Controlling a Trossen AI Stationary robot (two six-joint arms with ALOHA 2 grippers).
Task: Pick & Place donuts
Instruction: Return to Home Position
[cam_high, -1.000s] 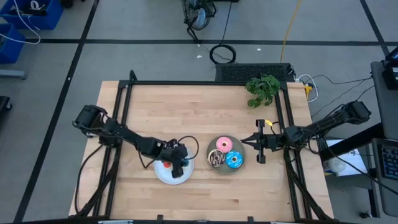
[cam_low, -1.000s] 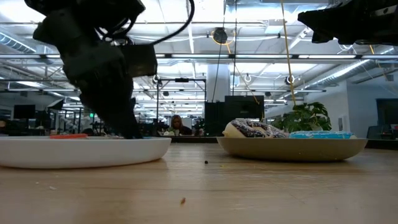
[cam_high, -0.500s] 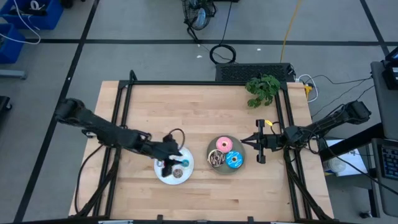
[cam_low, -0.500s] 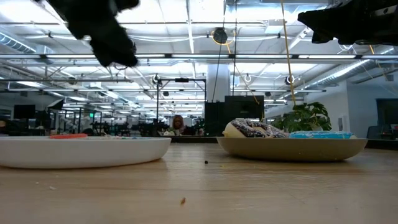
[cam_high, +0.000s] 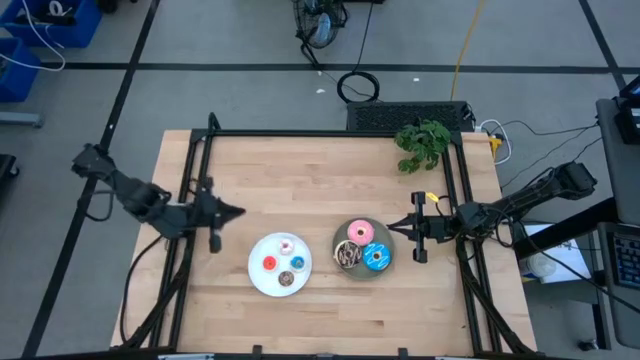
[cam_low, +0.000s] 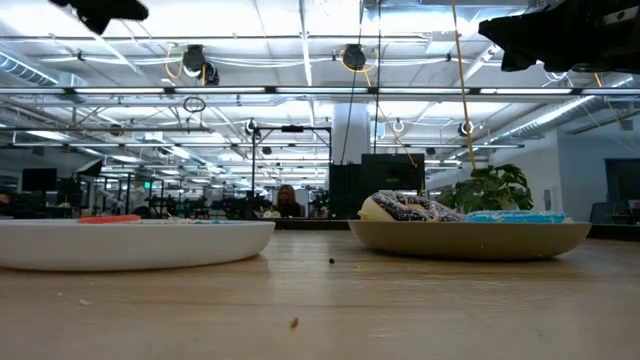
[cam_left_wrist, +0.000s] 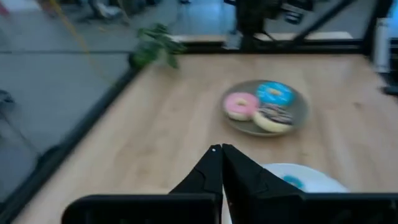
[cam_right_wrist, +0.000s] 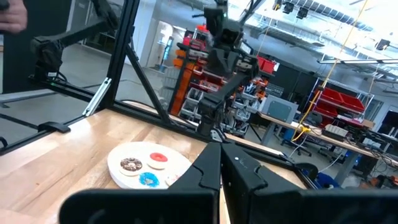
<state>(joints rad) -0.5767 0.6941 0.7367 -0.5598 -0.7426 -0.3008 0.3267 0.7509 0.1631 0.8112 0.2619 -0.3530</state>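
A white plate (cam_high: 262, 280) holds four tiny donuts: white-pink (cam_high: 286, 246), red (cam_high: 269, 264), blue (cam_high: 297, 264) and brown (cam_high: 286, 279). To its right, a grey plate (cam_high: 363, 270) carries a pink donut (cam_high: 359, 234), a blue white-streaked one (cam_high: 377, 257) and a brown streaked one (cam_high: 348, 256). My left gripper (cam_high: 235, 211) hovers shut and empty left of the white plate. My right gripper (cam_high: 392, 228) is also shut and empty, just right of the grey plate. In the left wrist view, the shut fingers (cam_left_wrist: 221, 149) point toward the grey plate (cam_left_wrist: 300, 112).
A green plant (cam_high: 423, 143) stands at the table's far right corner. A black frame runs along the table's left, far and right sides (cam_high: 330, 133). Bare wood lies between the plates and the far edge, and along the near edge.
My left gripper has risen off the white plate and drawn back toward the table's left edge. The four tiny donuts it covered now show on the plate.
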